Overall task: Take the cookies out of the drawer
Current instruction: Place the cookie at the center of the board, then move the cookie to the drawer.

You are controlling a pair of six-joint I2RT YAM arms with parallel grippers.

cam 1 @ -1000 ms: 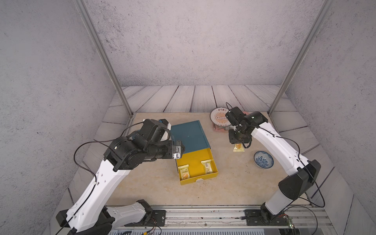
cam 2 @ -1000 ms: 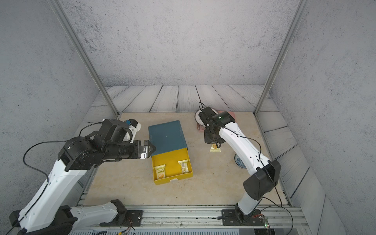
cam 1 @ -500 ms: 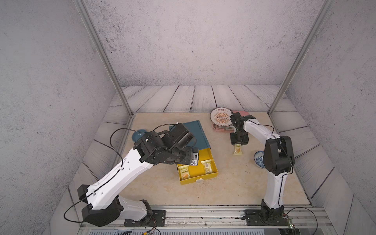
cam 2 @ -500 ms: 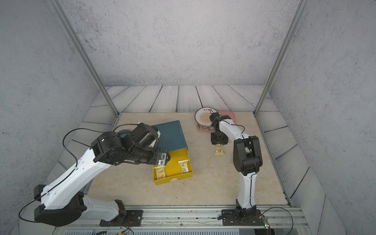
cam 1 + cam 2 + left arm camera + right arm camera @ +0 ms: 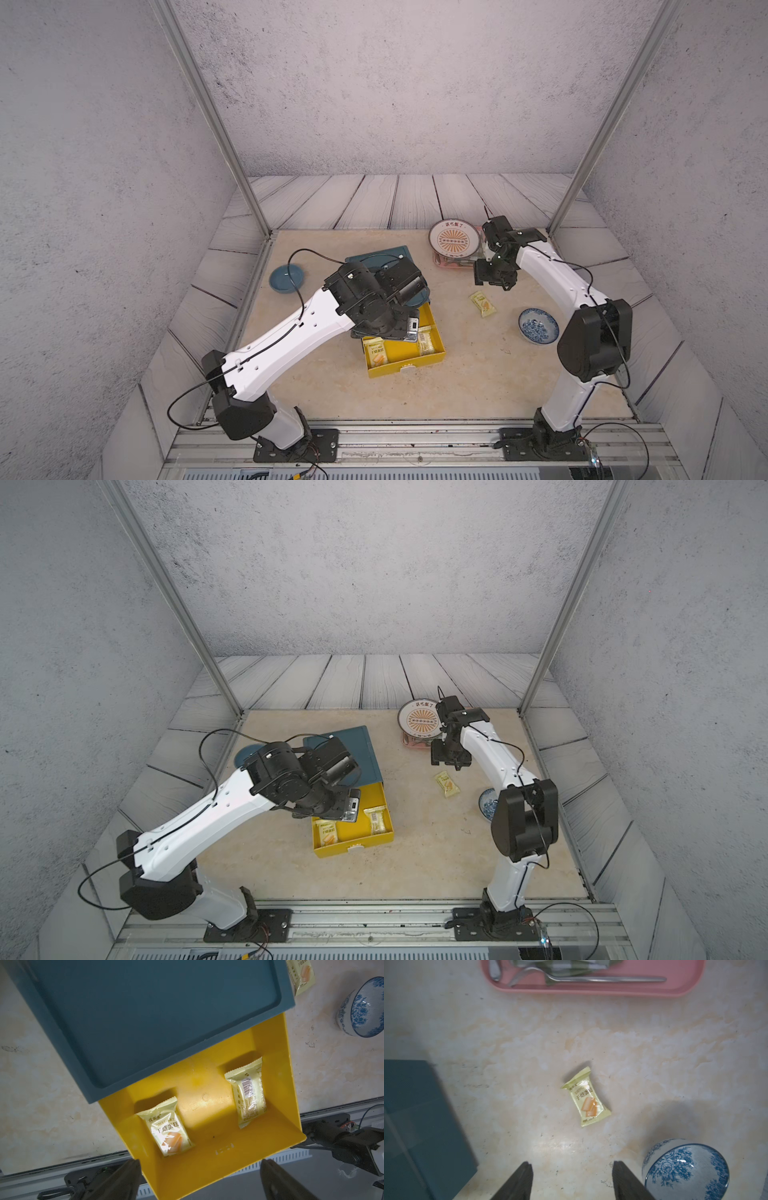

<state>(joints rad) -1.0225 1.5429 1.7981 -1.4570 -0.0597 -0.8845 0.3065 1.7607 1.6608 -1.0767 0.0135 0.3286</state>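
The yellow drawer [image 5: 207, 1109] stands pulled out of its dark teal case [image 5: 145, 1012]. Two pale yellow cookies lie in it, one face up [image 5: 166, 1126] [image 5: 377, 352] and one barcode up [image 5: 248, 1093] [image 5: 424, 342]. My left gripper [image 5: 200, 1161] hangs open above the drawer's front, its fingers less far apart than the drawer is wide, touching nothing. A third cookie packet [image 5: 586, 1099] [image 5: 483, 304] lies on the table right of the case. My right gripper [image 5: 572, 1162] [image 5: 494, 276] is open and empty above the table, just behind that packet.
A patterned plate [image 5: 453, 241] sits on a pink tray [image 5: 591, 991] with cutlery, behind the right gripper. A blue-and-white bowl [image 5: 538, 326] stands right of the loose packet. A blue-grey saucer [image 5: 286, 279] lies left of the case.
My right gripper has opened, let go of the packet on the table and lifted away. My left arm has swung right, from beside the case to over the drawer.
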